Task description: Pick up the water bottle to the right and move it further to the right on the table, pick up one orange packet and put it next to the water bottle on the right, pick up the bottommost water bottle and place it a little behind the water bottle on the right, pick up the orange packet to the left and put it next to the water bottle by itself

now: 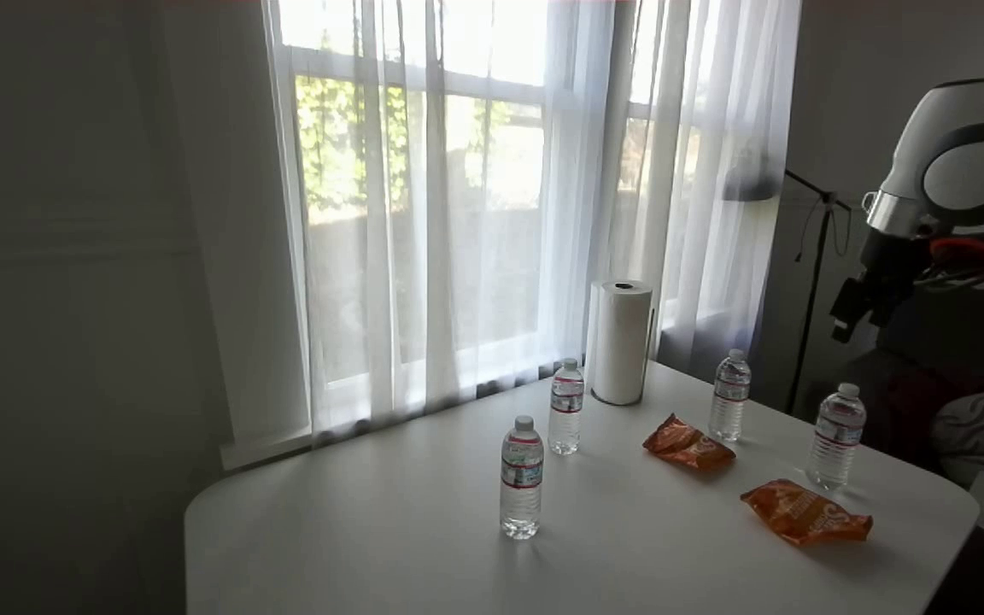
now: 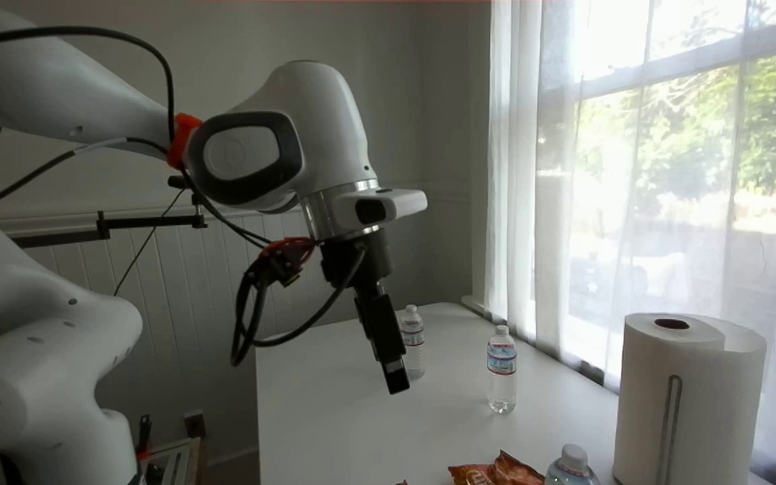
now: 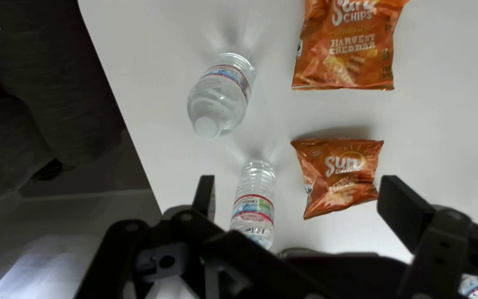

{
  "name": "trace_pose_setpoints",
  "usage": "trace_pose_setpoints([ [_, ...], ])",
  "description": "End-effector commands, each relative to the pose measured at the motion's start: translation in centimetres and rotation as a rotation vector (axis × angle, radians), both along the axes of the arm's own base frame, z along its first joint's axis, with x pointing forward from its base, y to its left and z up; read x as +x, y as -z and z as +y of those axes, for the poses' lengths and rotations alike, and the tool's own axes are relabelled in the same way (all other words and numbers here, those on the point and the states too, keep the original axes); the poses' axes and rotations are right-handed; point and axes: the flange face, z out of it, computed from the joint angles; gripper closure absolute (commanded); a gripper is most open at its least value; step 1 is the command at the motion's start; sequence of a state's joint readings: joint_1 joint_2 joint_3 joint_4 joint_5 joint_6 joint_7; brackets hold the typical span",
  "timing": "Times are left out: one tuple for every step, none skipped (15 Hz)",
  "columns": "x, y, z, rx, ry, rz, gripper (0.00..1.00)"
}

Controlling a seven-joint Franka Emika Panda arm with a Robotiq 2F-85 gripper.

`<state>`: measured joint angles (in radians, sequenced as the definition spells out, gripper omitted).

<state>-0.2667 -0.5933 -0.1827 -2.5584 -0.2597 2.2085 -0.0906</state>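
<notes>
Several clear water bottles stand upright on the white table [image 1: 372,564]. In an exterior view, two stand near the middle [image 1: 521,483] [image 1: 566,414] and two near the right edge [image 1: 730,397] [image 1: 838,440]. Two orange packets [image 1: 687,444] [image 1: 806,512] lie flat near the right-hand bottles. In the wrist view, the packets [image 3: 349,45] [image 3: 342,172] lie beside two bottles [image 3: 222,91] [image 3: 253,199]; another bottle [image 3: 473,286] is partly hidden at the lower right. My gripper [image 3: 303,201] is open, empty and raised above the table; it shows in both exterior views [image 1: 859,323] [image 2: 396,380].
A paper towel roll [image 1: 620,342] stands at the table's window side and shows in the other exterior angle too [image 2: 684,397]. Sheer curtains [image 1: 458,256] hang along that side. A floor lamp [image 1: 752,179] stands beyond the table edge.
</notes>
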Motion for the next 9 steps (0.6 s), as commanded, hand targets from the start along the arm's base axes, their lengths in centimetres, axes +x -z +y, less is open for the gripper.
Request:
trace_pose_setpoints([
  [-0.4, -2.9, -1.5, -0.021, 0.069, -0.057, 0.0],
  [-0.4, -3.5, -1.9, -0.024, 0.08, -0.066, 0.0],
  [-0.3, -4.0, -2.1, -0.024, 0.091, -0.08, 0.0],
  [-0.3, -4.5, -2.2, -0.026, 0.1, -0.091, 0.0],
  [-0.3, -4.9, -2.4, -0.027, 0.112, -0.099, 0.0],
  [-0.2, -5.2, -2.5, -0.029, 0.117, -0.099, 0.0],
  [0.0, -4.3, -2.2, -0.024, 0.085, -0.087, 0.0],
  [0.1, -4.6, -2.2, -0.026, 0.091, -0.093, 0.0],
  [0.1, -4.8, -2.2, -0.026, 0.093, -0.096, 0.0],
])
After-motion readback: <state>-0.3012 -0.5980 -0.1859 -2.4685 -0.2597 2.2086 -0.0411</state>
